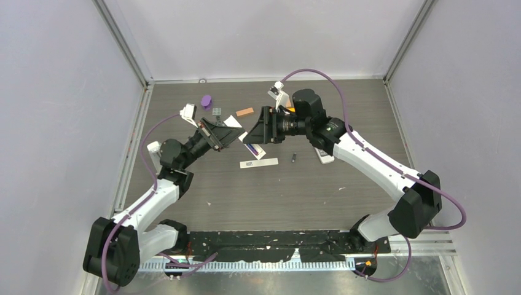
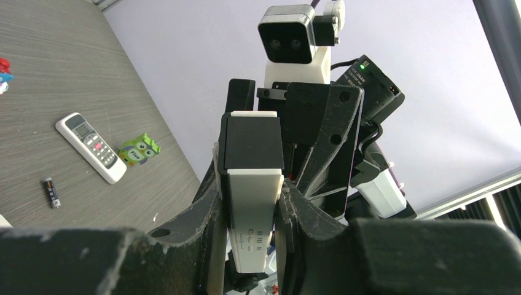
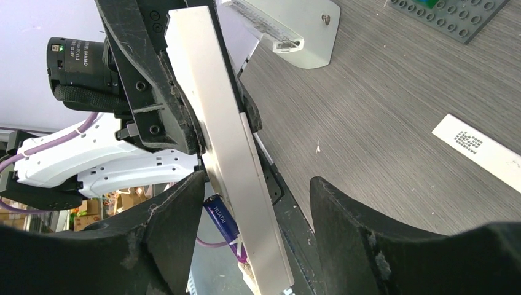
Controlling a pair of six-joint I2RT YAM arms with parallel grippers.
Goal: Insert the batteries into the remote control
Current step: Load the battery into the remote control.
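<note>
A: Status of the load?

B: Partway, by my reading. The left end effector (image 2: 252, 208) is clamped on the white remote control (image 2: 252, 184) and holds it off the bench (image 1: 276, 196), edge toward the right arm. The right end effector (image 3: 252, 190) is spread wide around that remote, its fingers clear of it on both sides and pinching nothing.

A: Any cell in?

B: One blue-purple battery (image 3: 220, 222) lies against the low end of the held remote. Probably in the bay, but I cannot tell whether it is fully seated. One dark battery (image 1: 293, 158) lies loose on the bench, right of centre, near the right arm.

A: Left to do?

B: Judged: seat the blue-purple battery, fetch the dark battery, then close up. A white strip (image 1: 258, 163) lying just near of the held remote may be the door.

A: Counts?

B: Batteries in view: two, one blue-purple and one dark. Remotes: two, one held and a second remote (image 2: 90, 147) on the bench under the right arm. White strips: one. Orange blocks (image 1: 245, 112): at least two, at the far side.
</note>
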